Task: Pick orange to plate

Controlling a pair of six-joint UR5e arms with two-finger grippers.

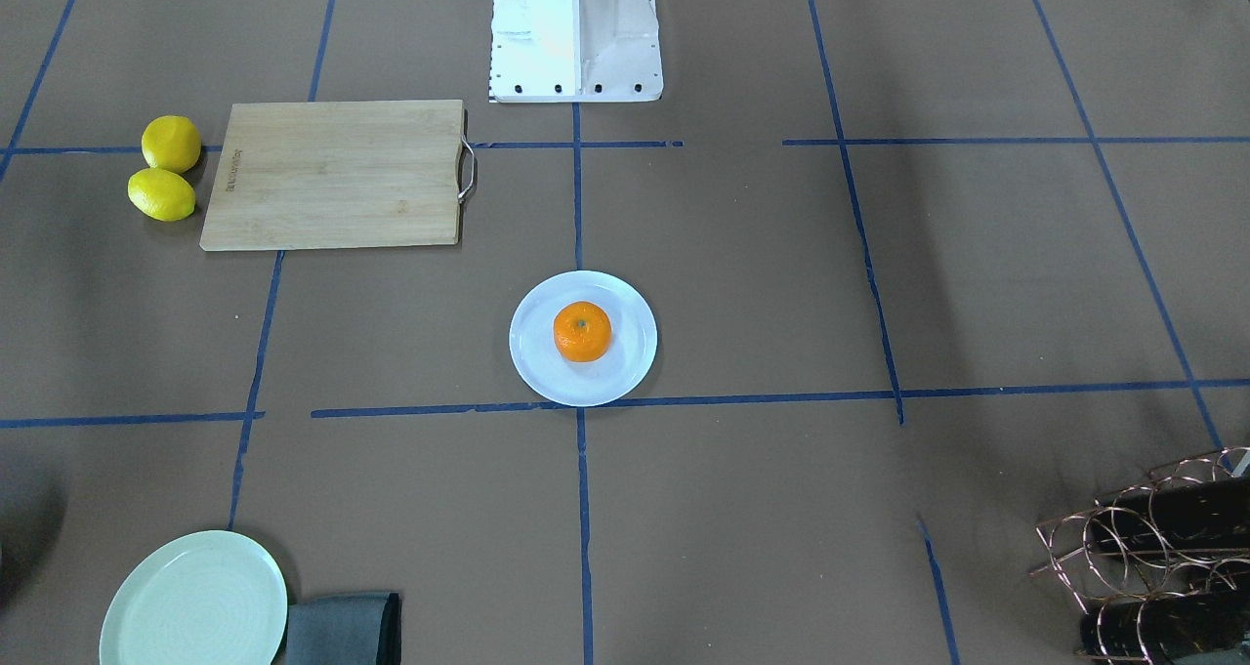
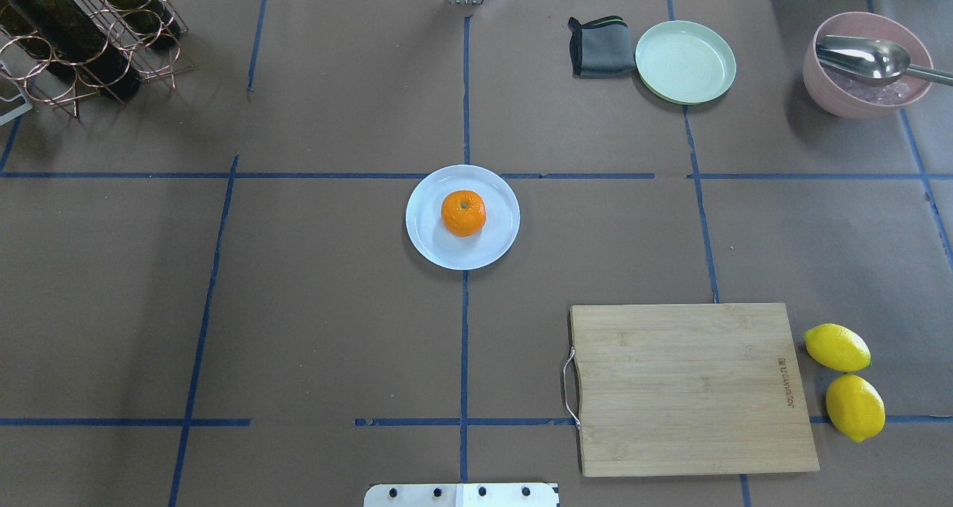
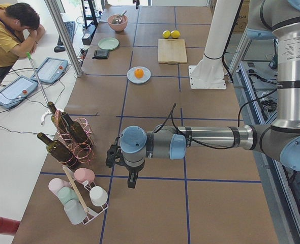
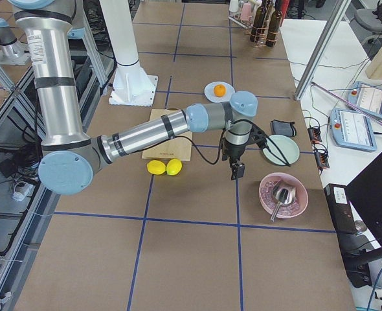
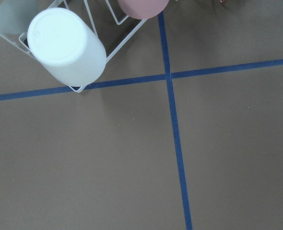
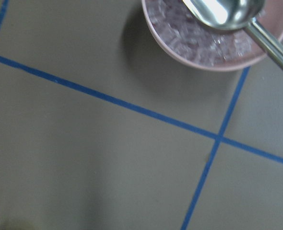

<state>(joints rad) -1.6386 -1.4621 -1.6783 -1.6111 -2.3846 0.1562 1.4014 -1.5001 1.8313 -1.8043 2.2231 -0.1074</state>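
Note:
The orange (image 2: 463,213) rests stem-up in the middle of the white plate (image 2: 428,243), at the table's centre; it shows too as the orange (image 1: 582,331) on the plate (image 1: 535,372) in the front-facing view. My left gripper (image 3: 131,180) hangs far off at the table's left end, near a cup rack. My right gripper (image 4: 235,172) hovers at the table's right end, between the lemons and a pink bowl. Each gripper appears only in a side view, so I cannot tell whether either is open or shut. Neither is near the orange.
A wooden cutting board (image 2: 692,388) lies at the near right with two lemons (image 2: 845,380) beside it. A mint-green plate (image 2: 685,62), a folded grey cloth (image 2: 599,45) and a pink bowl with a spoon (image 2: 864,64) sit far right. A wine-bottle rack (image 2: 82,30) stands far left.

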